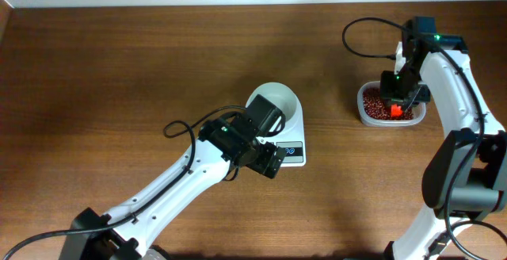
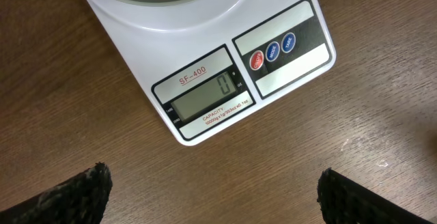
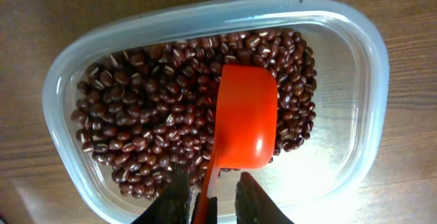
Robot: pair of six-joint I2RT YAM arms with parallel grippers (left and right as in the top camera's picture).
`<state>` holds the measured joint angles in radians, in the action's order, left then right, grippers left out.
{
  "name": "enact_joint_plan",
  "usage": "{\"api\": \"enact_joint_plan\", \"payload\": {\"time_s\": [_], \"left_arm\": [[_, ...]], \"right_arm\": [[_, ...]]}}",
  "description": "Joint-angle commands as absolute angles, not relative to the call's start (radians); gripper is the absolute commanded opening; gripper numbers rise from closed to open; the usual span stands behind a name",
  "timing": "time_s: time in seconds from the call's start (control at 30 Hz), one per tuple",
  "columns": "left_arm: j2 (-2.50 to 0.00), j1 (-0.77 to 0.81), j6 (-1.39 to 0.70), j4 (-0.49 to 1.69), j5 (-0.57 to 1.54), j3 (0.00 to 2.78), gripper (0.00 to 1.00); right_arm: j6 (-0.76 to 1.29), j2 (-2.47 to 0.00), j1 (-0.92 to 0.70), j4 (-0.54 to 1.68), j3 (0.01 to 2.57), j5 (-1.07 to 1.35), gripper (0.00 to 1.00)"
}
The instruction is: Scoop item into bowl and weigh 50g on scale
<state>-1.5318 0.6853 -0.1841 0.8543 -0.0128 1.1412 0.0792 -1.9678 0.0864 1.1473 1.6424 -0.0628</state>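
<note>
Two narrowed fingers of the right gripper (image 3: 213,200) were set either side of the handle of the orange scoop (image 3: 246,121); whether it was clamped could not be told. It lay dome-up on the beans (image 3: 143,115) in the clear container (image 3: 355,67). The left gripper (image 2: 215,197) was held wide before the scale (image 2: 205,94), which carried the bowl (image 1: 277,100).
</note>
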Motion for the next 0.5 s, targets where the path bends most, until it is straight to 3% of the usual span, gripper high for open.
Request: {"api": "enact_joint_plan", "payload": {"time_s": [0.0, 0.13, 0.47], "left_arm": [[-1.539, 0.686, -0.197, 0.853, -0.023, 1.16, 0.99], [-1.539, 0.686, -0.197, 0.853, -0.023, 1.161, 0.99], [-1.539, 0.686, -0.197, 0.853, -0.023, 1.16, 0.99]], "right_arm": [[0.086, -1.937, 0.093, 1.135, 1.637, -0.065, 0.23], [0.084, -1.937, 0.093, 1.124, 1.637, -0.065, 0.04], [0.082, -1.937, 0.094, 1.132, 1.637, -0.14, 0.04]]}}
